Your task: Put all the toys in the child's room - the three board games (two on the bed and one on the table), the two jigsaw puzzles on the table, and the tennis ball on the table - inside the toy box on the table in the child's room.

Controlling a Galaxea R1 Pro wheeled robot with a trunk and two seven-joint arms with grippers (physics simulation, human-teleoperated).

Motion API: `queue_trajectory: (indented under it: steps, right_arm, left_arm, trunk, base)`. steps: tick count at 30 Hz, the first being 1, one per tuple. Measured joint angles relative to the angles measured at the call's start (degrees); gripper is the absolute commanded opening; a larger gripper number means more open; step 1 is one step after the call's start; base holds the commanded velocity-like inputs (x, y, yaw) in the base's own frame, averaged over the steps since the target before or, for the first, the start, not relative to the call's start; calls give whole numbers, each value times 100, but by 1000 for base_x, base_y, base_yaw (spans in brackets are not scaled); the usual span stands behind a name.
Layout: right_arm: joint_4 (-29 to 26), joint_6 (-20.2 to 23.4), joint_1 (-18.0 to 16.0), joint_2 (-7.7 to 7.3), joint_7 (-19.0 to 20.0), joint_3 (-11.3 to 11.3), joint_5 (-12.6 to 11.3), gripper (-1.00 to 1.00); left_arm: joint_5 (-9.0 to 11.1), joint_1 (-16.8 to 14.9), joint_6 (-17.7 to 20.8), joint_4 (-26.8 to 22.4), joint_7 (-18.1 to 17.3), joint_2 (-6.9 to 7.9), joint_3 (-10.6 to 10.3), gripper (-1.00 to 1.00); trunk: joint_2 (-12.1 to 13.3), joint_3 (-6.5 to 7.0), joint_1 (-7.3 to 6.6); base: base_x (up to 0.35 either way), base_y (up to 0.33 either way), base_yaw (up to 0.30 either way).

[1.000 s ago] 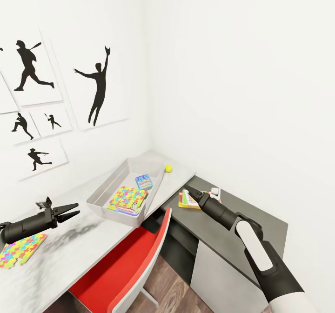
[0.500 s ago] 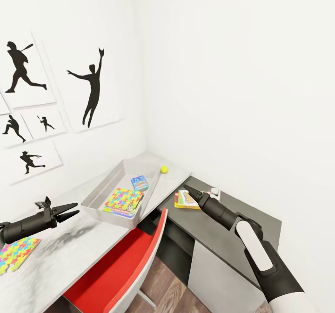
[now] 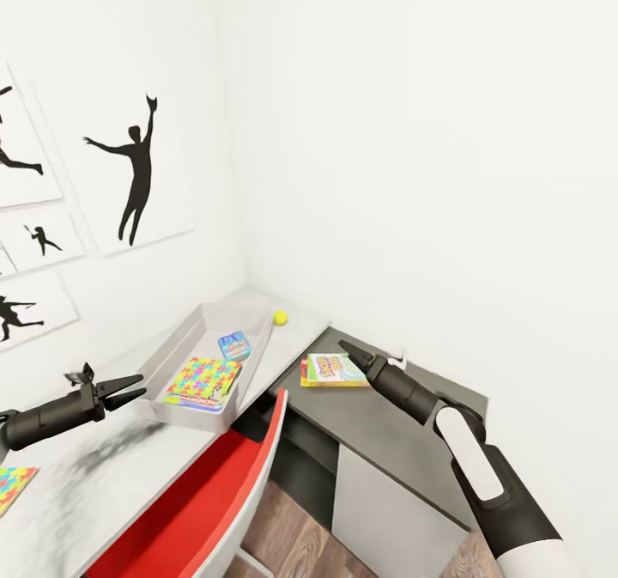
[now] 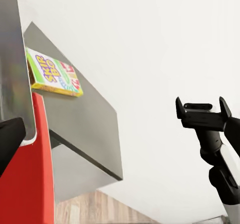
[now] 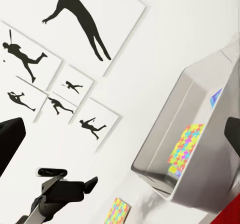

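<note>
A: Moved since the earlier frame? Whole view has swung right, so that's the camera; wall posters and table (image 3: pixel 129 466) slide left, arms sit in the same spot.

B: Big to small, go.

A: Table, then low dark-topped cabinet (image 3: pixel 386 415), red chair (image 3: pixel 206 509), toy box (image 3: pixel 193 337) on the table with a jigsaw puzzle (image 3: pixel 204 382) and a small blue game box (image 3: pixel 233 344) inside. Yellow-red board game (image 3: pixel 330 370) lies on the cabinet, just beside the right gripper (image 3: pixel 348 351). Second puzzle (image 3: pixel 13 488) at table's edge, tennis ball (image 3: pixel 281 318) beside the box.

B: Grippers?

A: Left gripper (image 3: pixel 129 386) spread open, nothing in it, arm stretched level over the table. Right arm reaches forward-down; jaws open, nothing in them.

B: Risks?

A: A flat game on a flat top: a shallow pinch likely slips. A bumped ball could roll off.
</note>
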Motion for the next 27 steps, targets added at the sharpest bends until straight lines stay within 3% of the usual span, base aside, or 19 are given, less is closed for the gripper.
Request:
queue_trajectory:
  steps: [14,27]
  right_arm:
    - [21,-1,-2,6,2,2,3,100]
    - [22,0,-1,5,1,3,-4,100]
  left_arm:
    - [1,-6,42,-1,-18,9,14,100]
    - [-8,-18,108,1,-26,15,7,100]
  trunk:
    - [1,39,0]
    - [1,44,0]
  base:
    - [0,0,-81]
    - [0,0,-234]
